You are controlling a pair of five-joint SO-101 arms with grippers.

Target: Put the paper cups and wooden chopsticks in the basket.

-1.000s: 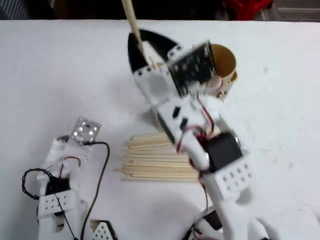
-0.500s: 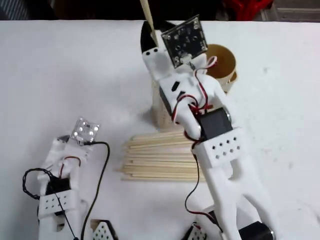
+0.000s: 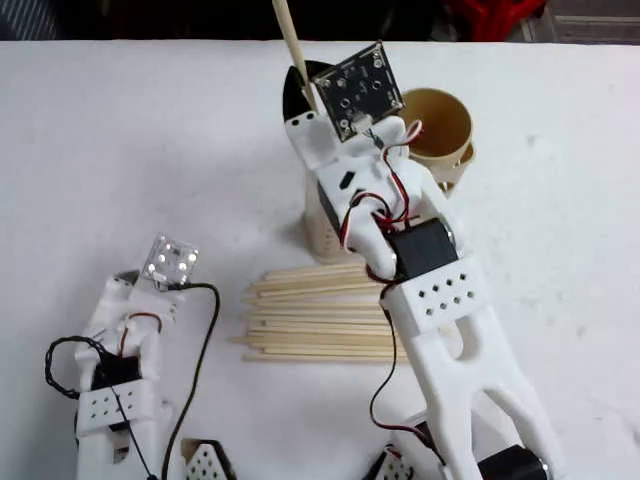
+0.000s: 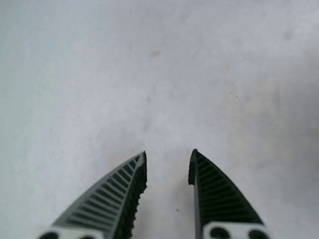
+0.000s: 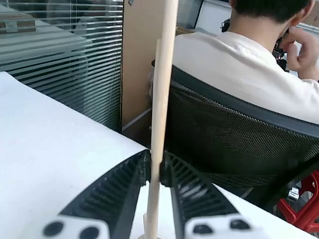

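My right gripper [image 3: 302, 92] is raised over the far middle of the table, shut on two wooden chopsticks [image 3: 291, 38] that point up and away. In the right wrist view the chopsticks stand pinched between the black fingers of the gripper [image 5: 157, 162]. A brown paper cup [image 3: 441, 124] stands upright just right of that wrist. The pale basket [image 3: 321, 232] is partly hidden under the arm. A pile of chopsticks [image 3: 315, 320] lies flat at the table's middle. My left gripper [image 4: 168, 155] is open over bare white table.
The left arm [image 3: 120, 370] sits folded at the near left corner with a black cable beside it. Beyond the table's far edge [image 3: 150, 42] stand a mesh office chair [image 5: 239, 134] and window blinds.
The right arm has swung its wrist and carried the held chopsticks a little to the right. The left arm has not moved.
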